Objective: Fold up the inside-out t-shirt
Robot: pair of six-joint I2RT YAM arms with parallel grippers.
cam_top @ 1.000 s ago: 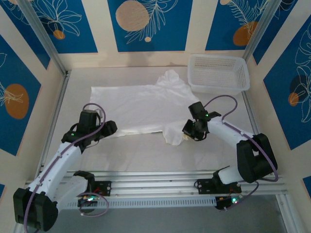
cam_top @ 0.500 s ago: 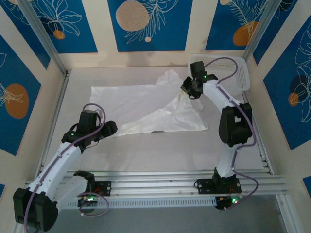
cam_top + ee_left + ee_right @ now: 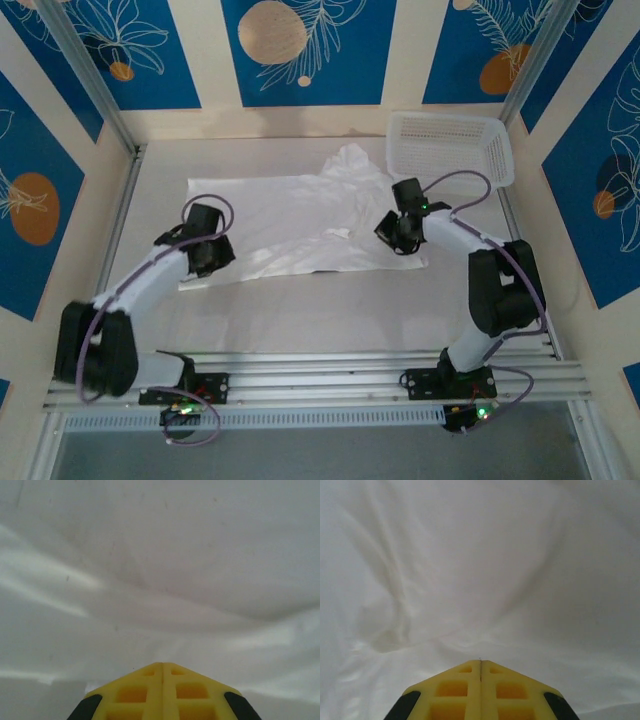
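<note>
The inside-out t-shirt lies spread out, white and lightly rumpled, across the middle of the table, one part bunched up toward the back. My left gripper sits at its near left edge. In the left wrist view its yellow jaws are closed together, tips hovering above the cloth. My right gripper moves above the shirt's near right corner. Its jaws are also closed, and creases in the cloth run in toward the tips.
A white plastic mesh basket stands at the back right, just beyond the shirt's right end. Metal rails run along the near edge by the arm bases. Side walls close in the table left and right.
The left arm has come down a little at the shirt's near left edge and its jaws have closed. The right gripper carried the corner toward the basket, then came back down; the shirt now lies flatter.
</note>
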